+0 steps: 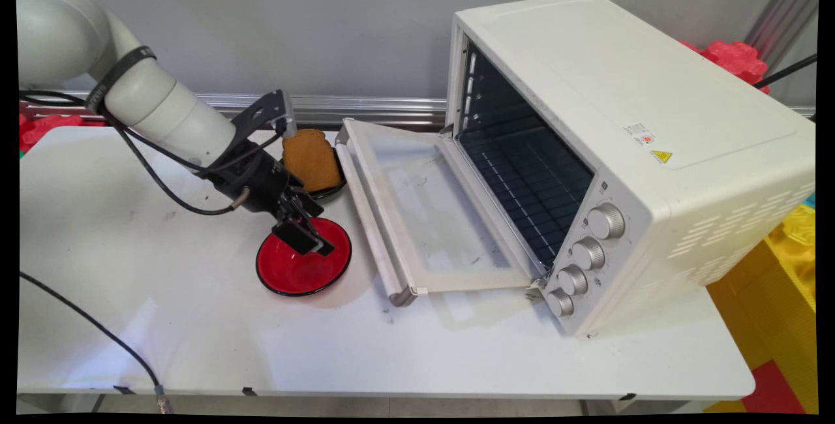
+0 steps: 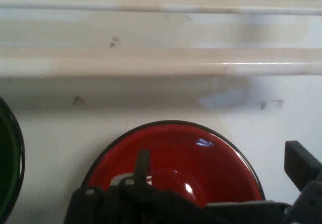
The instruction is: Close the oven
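Hand (image 1: 312, 239): low over red bowl (image 1: 304, 258), centre-left of frame; fingers apart, nothing between them; one finger (image 2: 302, 164) outside the rim.
Oven (image 1: 626, 150): right of frame, door (image 1: 430, 209) down flat on counter (image 1: 196, 333), racks bare.
Red bowl: empty; a grip on its rim looks soundest.
Dark bowl (image 1: 331, 190): behind, holds brown toast (image 1: 312, 158).

Robotics lab, probably: Kinova arm (image 1: 150, 104) at bare white table (image 1: 196, 319), trailing cables (image 1: 98, 326), aluminium rail (image 1: 365, 107) on grey wall, toaster oven (image 1: 652, 150) as prop, foam blocks (image 1: 789, 261).
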Robot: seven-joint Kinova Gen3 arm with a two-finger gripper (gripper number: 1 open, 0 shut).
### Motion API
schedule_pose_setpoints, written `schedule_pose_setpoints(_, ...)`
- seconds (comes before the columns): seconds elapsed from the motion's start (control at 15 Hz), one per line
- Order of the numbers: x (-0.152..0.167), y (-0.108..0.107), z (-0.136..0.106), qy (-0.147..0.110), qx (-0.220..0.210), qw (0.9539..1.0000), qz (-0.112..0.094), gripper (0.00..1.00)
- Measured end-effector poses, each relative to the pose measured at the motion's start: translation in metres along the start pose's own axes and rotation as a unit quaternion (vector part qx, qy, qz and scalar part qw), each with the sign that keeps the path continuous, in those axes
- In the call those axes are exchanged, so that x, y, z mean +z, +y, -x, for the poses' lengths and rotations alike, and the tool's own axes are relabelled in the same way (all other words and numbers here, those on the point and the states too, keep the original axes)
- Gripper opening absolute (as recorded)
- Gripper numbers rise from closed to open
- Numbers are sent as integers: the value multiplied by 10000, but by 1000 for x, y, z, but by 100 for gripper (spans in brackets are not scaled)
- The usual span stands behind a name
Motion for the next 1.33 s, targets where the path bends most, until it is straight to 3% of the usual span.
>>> schedule_pose_setpoints(0.67,8,1,2,89,312,9994,-97,100)
schedule_pose_setpoints(0.73,8,1,2,95,335,9993,-98,0)
schedule_pose_setpoints(1.33,16,-3,1,148,545,9982,-188,0)
